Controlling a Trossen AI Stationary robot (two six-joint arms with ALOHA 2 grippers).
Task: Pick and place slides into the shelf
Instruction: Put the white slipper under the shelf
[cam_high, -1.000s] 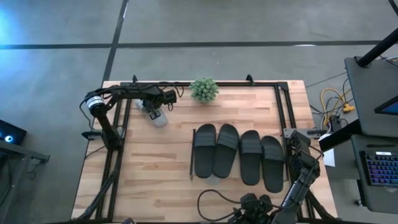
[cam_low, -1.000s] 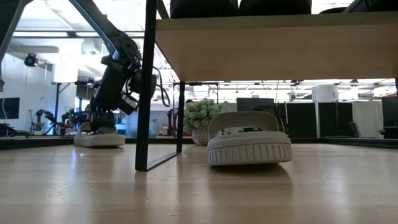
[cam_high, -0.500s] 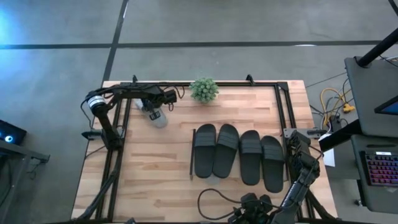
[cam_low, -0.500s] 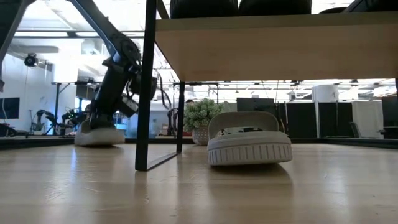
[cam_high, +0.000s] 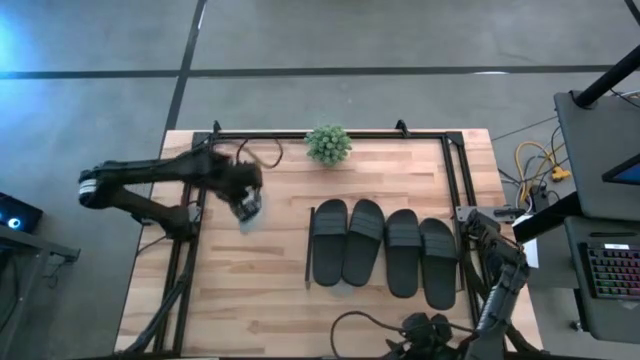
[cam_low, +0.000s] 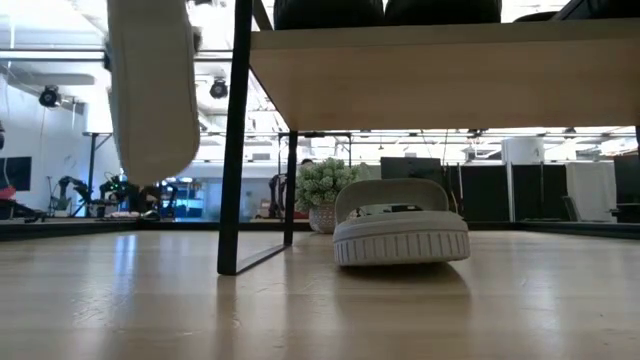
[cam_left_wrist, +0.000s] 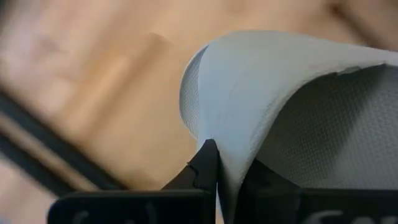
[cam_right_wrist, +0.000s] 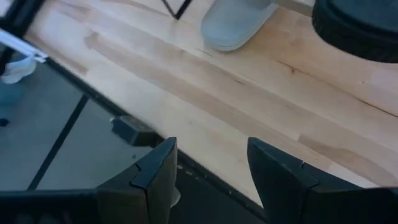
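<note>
My left gripper (cam_high: 243, 200) is shut on a light grey slide (cam_low: 152, 90), which hangs in the air left of the shelf (cam_low: 440, 80). Several black slides (cam_high: 365, 240) lie side by side on the shelf's top board. A second light grey slide (cam_low: 400, 225) rests sole-down on the table under the shelf. It also shows in the right wrist view as the grey slide (cam_right_wrist: 239, 22). My right gripper (cam_right_wrist: 211, 168) stands open with nothing between its fingers, over the table's right near corner. My left gripper pinches the grey slide's strap (cam_left_wrist: 227, 146) between its two fingers, at the strap's edge, one finger (cam_left_wrist: 208, 165) on its outer face and the other on its textured inner face. The slide (cam_high: 248, 207) hangs upright below the hold, clear of the table.
A small potted plant (cam_high: 328, 143) stands at the table's far edge. A black tube frame (cam_high: 452, 170) runs around the table. The shelf's dark leg (cam_low: 235, 140) stands just right of the hanging slide. Cables (cam_high: 370, 325) lie at the near edge.
My left gripper has shut on the grey slide at the table's far left and has risen with it, going toward the near edge. The slide, flat on the table before, now hangs upright, clear of the table.
</note>
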